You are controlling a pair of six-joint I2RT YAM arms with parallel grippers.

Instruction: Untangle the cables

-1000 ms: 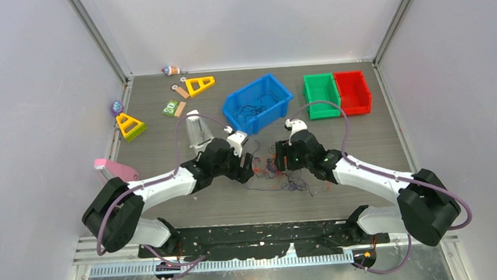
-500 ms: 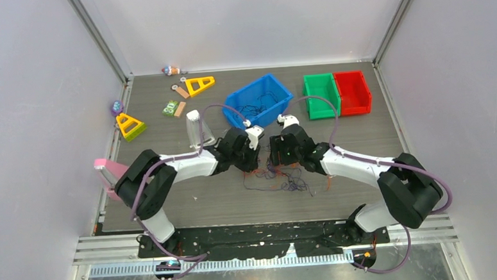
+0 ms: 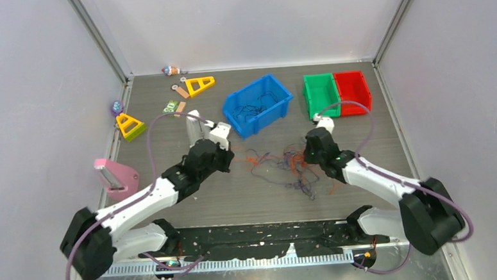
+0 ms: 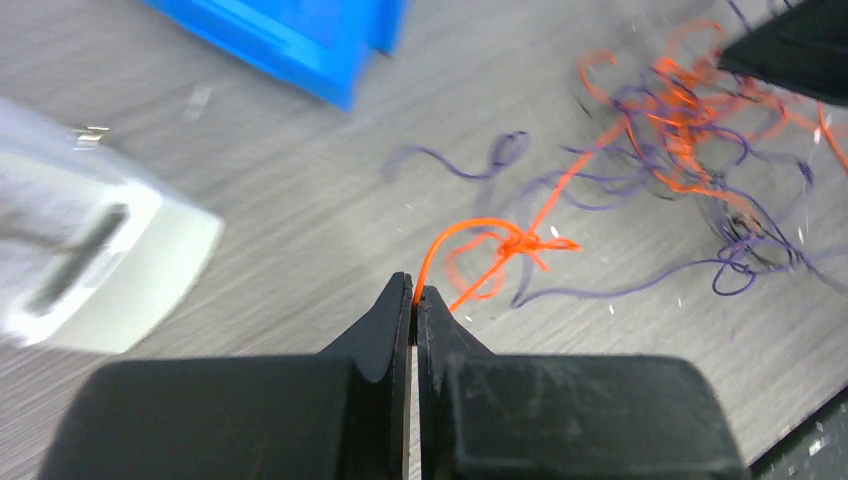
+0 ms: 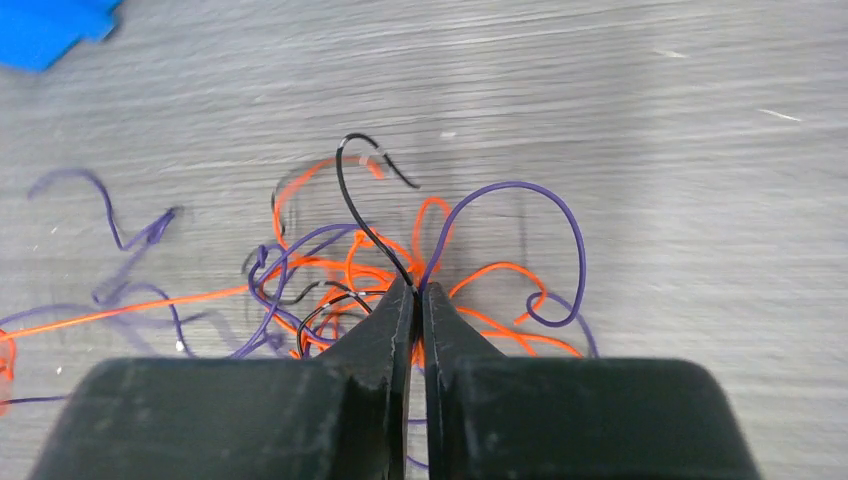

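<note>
Pinching an orange strand (image 4: 512, 243) in the closed left gripper (image 4: 412, 295) and a black strand (image 5: 342, 180) in the closed right gripper (image 5: 418, 290), the robot seemed barely started: the cables (image 3: 286, 167) lay mostly tangled on the table (image 3: 361, 140) near the bin (image 3: 264, 118).

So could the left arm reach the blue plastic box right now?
Probably yes: the blue plastic box sits just past the left tool, nothing standing between them. But that tool is pinched shut on a thin orange wire, so it would drag that wire along unless it lets go first.
</note>
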